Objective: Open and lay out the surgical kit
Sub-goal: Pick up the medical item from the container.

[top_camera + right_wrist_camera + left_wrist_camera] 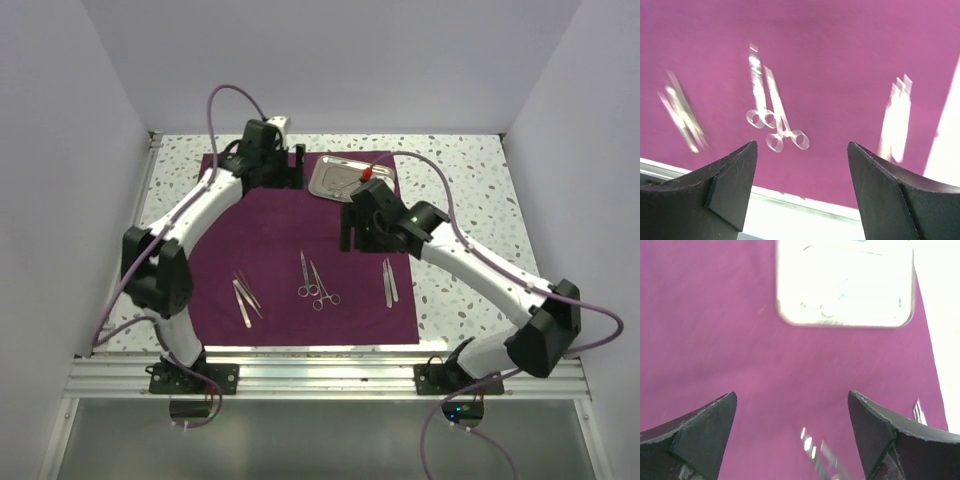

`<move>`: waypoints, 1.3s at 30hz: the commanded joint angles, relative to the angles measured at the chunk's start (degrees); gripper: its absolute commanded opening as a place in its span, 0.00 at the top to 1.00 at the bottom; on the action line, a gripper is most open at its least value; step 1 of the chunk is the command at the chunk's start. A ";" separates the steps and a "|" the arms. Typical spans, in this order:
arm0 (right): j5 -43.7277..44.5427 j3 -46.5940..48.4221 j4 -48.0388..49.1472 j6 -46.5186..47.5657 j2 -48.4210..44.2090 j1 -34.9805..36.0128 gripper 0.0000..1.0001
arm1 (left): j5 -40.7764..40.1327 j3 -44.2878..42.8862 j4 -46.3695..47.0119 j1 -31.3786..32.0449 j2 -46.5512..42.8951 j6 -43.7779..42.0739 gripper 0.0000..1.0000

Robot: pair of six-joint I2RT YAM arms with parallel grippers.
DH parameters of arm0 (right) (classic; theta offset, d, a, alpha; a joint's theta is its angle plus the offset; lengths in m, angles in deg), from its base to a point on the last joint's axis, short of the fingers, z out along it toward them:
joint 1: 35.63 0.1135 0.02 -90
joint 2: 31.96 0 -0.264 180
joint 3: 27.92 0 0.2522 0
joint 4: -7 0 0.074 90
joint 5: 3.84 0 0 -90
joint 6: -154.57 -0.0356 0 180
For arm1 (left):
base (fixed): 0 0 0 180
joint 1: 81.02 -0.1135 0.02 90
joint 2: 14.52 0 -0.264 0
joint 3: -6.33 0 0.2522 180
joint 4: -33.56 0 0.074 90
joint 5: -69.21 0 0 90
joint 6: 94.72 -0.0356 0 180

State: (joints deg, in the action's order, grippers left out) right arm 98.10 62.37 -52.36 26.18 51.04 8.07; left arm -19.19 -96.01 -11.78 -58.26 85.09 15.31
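Nearest the lens, my left fingers (695, 440) fill the bottom corners of the left wrist view. They stand wide apart with only purple cloth and the blurred tips of two instruments lying on it between them, so the left jaws are open and hold nothing. My right fingers (725, 190) show the same way in the right wrist view, so the right jaws are parted and empty too.

From above, the cloth wrap (260, 240) lies unfolded and flat on the speckled bench (460, 200). The steel tray (335, 180) sits on it close to the far edge, right of the middle. In my left wrist view the tray is washed out to a white glare.

Two ring-handled instruments (312, 280) lie side by side near the middle of the cloth, rings toward my bases. One set of tweezers (245, 297) lies to their left and a pair of flat scalpel handles to their right, all of them apart from one another.

My left jaws hang at the cloth's far edge, just left of the tray. My right jaws hang over bare cloth on the near side of the tray. The instruments look blurred in the right wrist view.
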 commanded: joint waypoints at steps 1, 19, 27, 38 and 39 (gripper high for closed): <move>2.74 -4.80 -6.77 -4.66 -6.61 -0.28 0.23 | 5.86 -11.59 3.63 2.46 11.01 -4.38 0.05; 6.51 -16.06 -22.60 -13.81 -28.07 -0.37 0.22 | 0.42 -44.31 11.79 11.86 45.93 -6.76 0.03; 6.34 -19.40 -24.36 -16.71 -31.76 -0.37 0.24 | -3.89 -46.86 15.22 11.69 50.59 -6.24 0.00; 4.76 -20.81 -21.81 -15.31 -30.89 -0.37 0.26 | -1.97 -46.34 15.40 9.76 53.67 -5.18 0.00; 4.67 -20.72 -21.72 -14.79 -30.27 -0.46 0.26 | -1.87 -46.08 14.53 9.76 53.58 -5.18 0.00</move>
State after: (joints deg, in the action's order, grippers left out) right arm 103.11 41.67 -75.57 11.12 19.64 7.79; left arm -22.03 -141.12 2.50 -48.07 137.33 9.65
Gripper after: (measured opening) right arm 0.746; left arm 0.994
